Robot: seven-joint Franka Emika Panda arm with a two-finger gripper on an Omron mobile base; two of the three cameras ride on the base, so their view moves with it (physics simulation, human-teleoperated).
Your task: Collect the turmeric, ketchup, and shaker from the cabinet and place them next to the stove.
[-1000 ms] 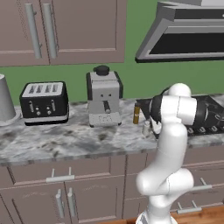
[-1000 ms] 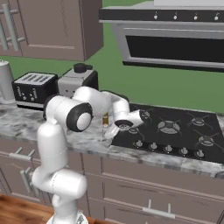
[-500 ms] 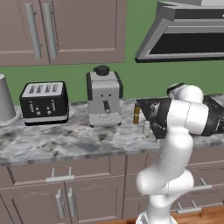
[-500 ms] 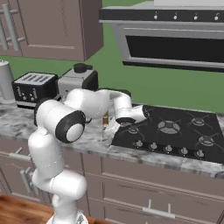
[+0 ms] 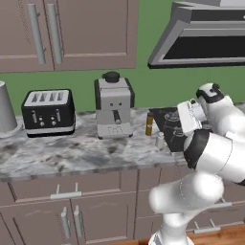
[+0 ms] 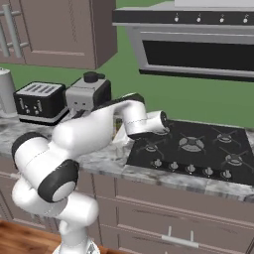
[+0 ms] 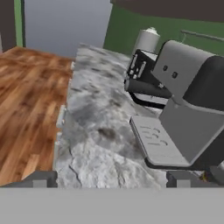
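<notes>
The turmeric [image 5: 149,124], a mustard-brown jar with a dark cap, stands on the counter just left of the stove [image 5: 168,128]. The small pale shaker [image 5: 160,139] stands in front of it, by the stove's left edge. My hand hovers over that edge of the stove, to the right of both, and touches neither. In the hand view my gripper [image 7: 113,179] is open, its fingertips wide apart with only marble counter between them. In the right base view my arm hides the jars, and the stove [image 6: 198,149] lies to its right. The ketchup is out of view.
A grey coffee machine [image 5: 114,107] stands left of the jars, with a black toaster [image 5: 48,111] and a pale kettle [image 5: 5,112] further left. The range hood [image 5: 206,33] hangs over the stove. In the hand view the coffee machine [image 7: 188,100] looms close on the right.
My arm has folded back to the right and the hand has drawn away from the jars. The turmeric and the shaker stand where they were.
</notes>
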